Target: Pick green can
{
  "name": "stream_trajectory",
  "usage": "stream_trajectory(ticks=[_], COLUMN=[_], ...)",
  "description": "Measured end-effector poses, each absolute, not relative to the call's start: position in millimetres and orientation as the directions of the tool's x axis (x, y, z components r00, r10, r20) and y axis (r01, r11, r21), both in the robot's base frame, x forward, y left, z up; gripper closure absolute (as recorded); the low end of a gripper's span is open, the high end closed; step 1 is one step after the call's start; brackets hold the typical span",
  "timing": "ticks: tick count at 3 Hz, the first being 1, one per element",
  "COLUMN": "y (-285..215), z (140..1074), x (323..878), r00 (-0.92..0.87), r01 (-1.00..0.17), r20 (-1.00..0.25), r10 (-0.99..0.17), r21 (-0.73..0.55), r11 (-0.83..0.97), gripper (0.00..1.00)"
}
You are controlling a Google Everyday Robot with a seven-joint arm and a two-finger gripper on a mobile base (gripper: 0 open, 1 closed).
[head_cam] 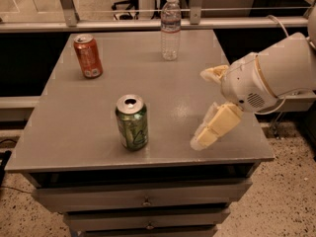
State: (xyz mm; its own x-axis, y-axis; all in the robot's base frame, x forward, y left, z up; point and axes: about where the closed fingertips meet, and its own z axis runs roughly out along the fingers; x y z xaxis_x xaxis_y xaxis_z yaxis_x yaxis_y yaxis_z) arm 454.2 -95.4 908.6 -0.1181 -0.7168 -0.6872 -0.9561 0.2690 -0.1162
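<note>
Gripper (207, 105): spread wide, empty, over table (74, 147) right side. Green can (132, 122) upright at table front centre, untouched. Judged best: come in level, straddle mid-body, close squarely; leave orange-red can (88, 56) at table back-left alone.

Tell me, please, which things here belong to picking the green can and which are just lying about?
Belongs to the job: green can, upright near the table's front edge; gripper, open, right of it in view, not touching it.
Just lying about: orange-red can, back left; water bottle, back centre; both upright.
</note>
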Motion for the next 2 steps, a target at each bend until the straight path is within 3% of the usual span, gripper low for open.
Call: stream_trajectory(ticks=[2], y=[-79], z=[903], x=[458], r00=[-0.087], r01=[-0.956], r20=[-0.732], r10=[-0.676], r21=[-0.129], r11=[0.263], gripper=[0.0])
